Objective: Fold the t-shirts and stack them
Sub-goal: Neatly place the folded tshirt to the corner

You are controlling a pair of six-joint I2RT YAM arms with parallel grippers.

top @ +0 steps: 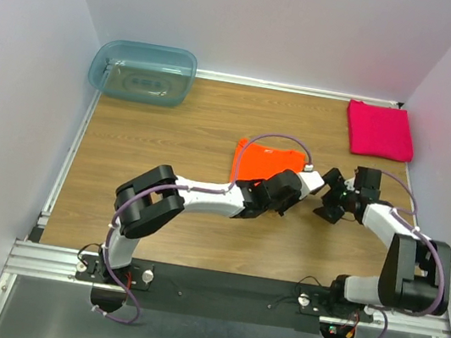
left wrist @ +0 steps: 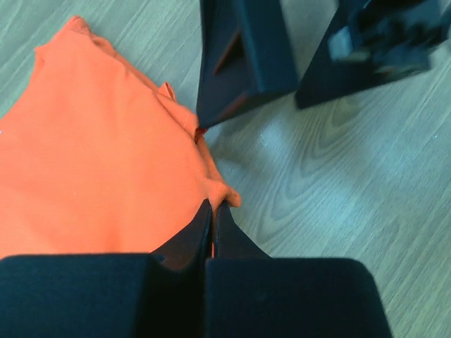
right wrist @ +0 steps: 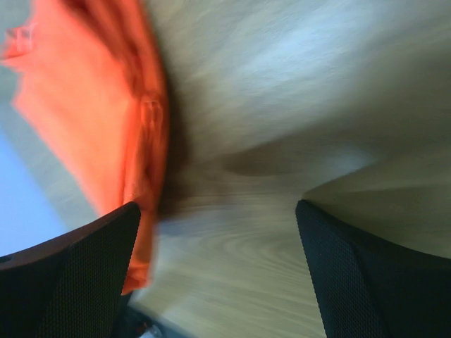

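Left tool [left wrist: 213, 211] pinched shut, apparently on orange t-shirt [left wrist: 91, 155] edge, tabletop [top: 172, 126] centre; right tool [right wrist: 217, 211] open alongside. Folding underway; next: right grips hem, both fold toward stacking on pink t-shirt [top: 379, 129]

The wooden table [top: 170, 139] carries an orange t-shirt [top: 260, 159] centrally, a folded pink t-shirt [top: 379, 130] far-right and a blue-green tub [top: 142, 73] far-left.

Hidden and blurred
Covered by left arm [top: 204, 196] along near edge of orange t-shirt [top: 260, 164]; smeared in right wrist view.
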